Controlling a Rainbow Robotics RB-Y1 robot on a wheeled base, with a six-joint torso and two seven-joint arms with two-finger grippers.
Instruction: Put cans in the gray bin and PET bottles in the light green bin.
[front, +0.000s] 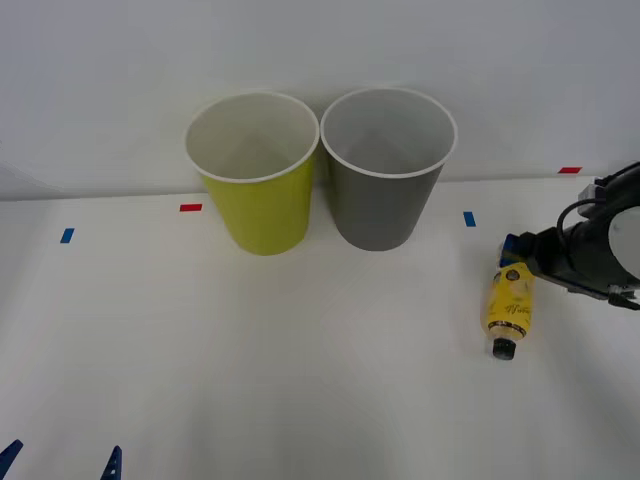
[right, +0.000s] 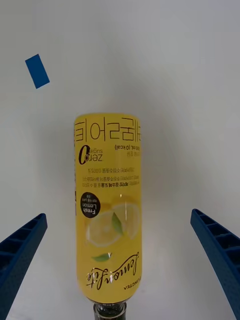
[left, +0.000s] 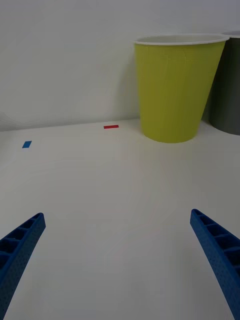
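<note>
Right wrist view: the bottle (right: 107, 210) is seen lying on the counter (front: 300, 350) right of the gray bin (front: 385, 170), between the right gripper's (right: 120, 260) parted jaws, its long axis crossing their closing line.

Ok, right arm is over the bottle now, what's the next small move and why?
Probably lower the right gripper and close on the bottle. The bottle lies flat on the table, centred between the open jaws, which are not touching it yet. Once held, it goes to the light green bin. The left gripper waits near the table's front edge.
</note>
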